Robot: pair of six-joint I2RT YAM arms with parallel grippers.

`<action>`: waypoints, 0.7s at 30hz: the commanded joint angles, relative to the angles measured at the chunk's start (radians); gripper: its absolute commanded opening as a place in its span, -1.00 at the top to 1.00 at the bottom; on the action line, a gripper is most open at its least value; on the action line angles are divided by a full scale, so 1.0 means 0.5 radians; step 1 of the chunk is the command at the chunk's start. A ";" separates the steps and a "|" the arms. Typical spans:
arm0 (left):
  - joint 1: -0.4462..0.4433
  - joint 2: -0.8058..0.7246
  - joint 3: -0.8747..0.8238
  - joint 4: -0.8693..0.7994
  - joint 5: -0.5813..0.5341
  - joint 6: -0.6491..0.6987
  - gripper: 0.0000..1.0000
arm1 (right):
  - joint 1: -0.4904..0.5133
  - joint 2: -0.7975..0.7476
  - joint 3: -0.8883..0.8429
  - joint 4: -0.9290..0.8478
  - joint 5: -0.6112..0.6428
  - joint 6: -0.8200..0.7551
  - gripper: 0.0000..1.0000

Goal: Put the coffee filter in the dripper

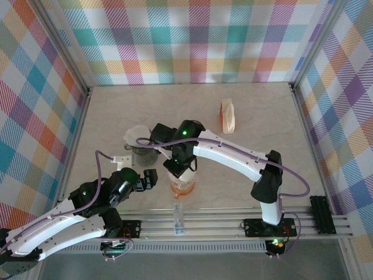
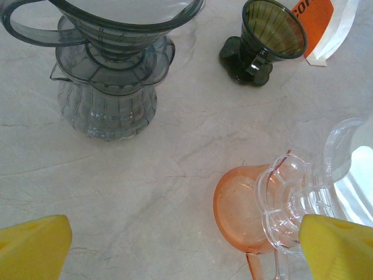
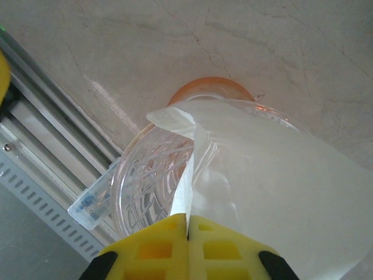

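My right gripper (image 3: 187,224) is shut on the edge of a white paper coffee filter (image 3: 274,175). The filter hangs over and partly into a clear ribbed dripper (image 3: 151,181), which sits on an orange glass server (image 3: 210,87). From above, the right gripper (image 1: 182,170) hovers directly over that dripper and server (image 1: 182,188), near the front middle of the table. My left gripper (image 1: 150,178) waits just to their left, open and holding nothing. Its wrist view shows the clear dripper (image 2: 291,201) on the orange server (image 2: 239,207) at lower right, beside the right fingertip (image 2: 338,245).
A grey dripper on a glass server (image 2: 111,70) stands at the back left (image 1: 140,147). A dark green dripper (image 2: 265,41) stands further back, beside an orange-and-white filter bag (image 1: 228,115). A small clear plastic piece (image 1: 178,219) lies on the front rail (image 1: 233,224).
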 commanded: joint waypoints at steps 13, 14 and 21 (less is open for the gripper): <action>-0.015 -0.023 0.009 0.014 0.024 -0.002 -1.00 | -0.021 -0.092 -0.185 0.174 -0.057 0.045 0.79; -0.016 -0.023 0.006 0.014 0.027 -0.003 -1.00 | -0.021 -0.106 -0.199 0.186 -0.057 0.050 0.77; -0.016 -0.020 0.019 0.026 0.044 -0.013 -1.00 | -0.019 -0.217 -0.272 0.264 -0.074 0.078 0.33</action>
